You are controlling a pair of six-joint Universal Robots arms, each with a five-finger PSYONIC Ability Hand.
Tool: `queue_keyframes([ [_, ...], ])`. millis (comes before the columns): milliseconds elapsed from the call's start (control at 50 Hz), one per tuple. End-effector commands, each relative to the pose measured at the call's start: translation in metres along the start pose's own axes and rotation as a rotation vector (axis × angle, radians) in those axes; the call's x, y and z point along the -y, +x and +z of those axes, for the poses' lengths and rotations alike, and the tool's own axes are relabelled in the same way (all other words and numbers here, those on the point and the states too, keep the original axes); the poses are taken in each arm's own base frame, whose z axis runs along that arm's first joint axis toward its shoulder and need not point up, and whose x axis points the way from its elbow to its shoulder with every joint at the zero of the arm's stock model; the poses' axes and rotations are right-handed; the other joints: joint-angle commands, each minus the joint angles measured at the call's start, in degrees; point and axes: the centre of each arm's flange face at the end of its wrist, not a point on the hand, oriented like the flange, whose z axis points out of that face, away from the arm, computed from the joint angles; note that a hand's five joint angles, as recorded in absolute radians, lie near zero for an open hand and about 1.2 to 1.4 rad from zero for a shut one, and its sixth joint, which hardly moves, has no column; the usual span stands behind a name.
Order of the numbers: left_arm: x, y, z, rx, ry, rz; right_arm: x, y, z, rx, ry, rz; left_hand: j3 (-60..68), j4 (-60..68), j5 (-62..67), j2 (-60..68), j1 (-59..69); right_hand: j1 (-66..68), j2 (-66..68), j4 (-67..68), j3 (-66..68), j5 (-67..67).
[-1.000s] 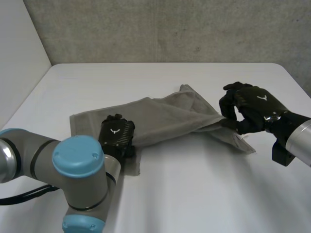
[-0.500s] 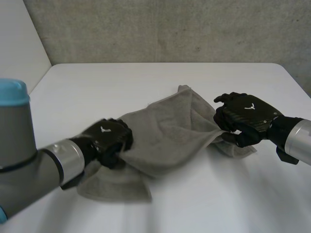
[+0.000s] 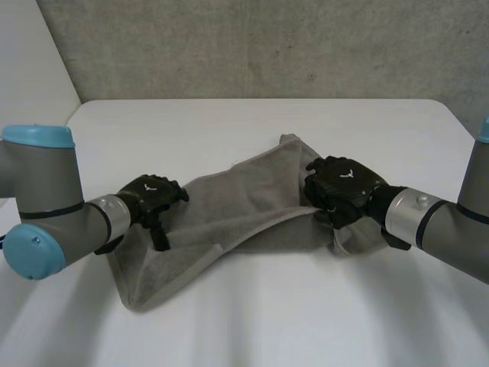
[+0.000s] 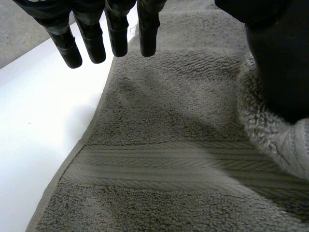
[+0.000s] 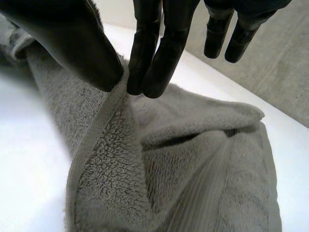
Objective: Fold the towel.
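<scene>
Status for you: the towel (image 3: 244, 206) sits mid-desk (image 3: 252, 329), slanted and rumpled, stretched between the two hands. The left hand (image 3: 149, 200) is on its left end. In the left wrist view its fingers (image 4: 113, 29) are straight and spread, hanging over the towel's edge and closing on nothing. A roll of cloth is bunched against the thumb, but I don't read that as a grip, so treat this hand as released. The right hand (image 3: 340, 187) is on the right end, near the raised corner. In the right wrist view its thumb and fingers (image 5: 159, 58) are pinching the hem (image 5: 96, 130), so that end is held. My read on progress is part-way at best. An upper layer lies across a lower one, but the edges don't line up. The lower layer sticks out at the near left, and more slack is heaped just beside the right hand. No clean crease shows anywhere. Still to do, as I judge it: carry the pinched edge over, match the corners, let go and flatten. You'd likely want the left end pinned first, or the whole towel will slide with the pull.
</scene>
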Motion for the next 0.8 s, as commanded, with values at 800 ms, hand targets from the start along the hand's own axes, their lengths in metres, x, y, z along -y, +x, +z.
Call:
queue_keyframes([
  [800,0.031,-0.058,-0.031,0.298,0.117,0.026,-0.008,0.016,0.004,-0.137,0.002,0.091,-2.20,-2.68,-2.83,-3.53,-5.18,3.20,3.56,1.69,0.84,4.51],
])
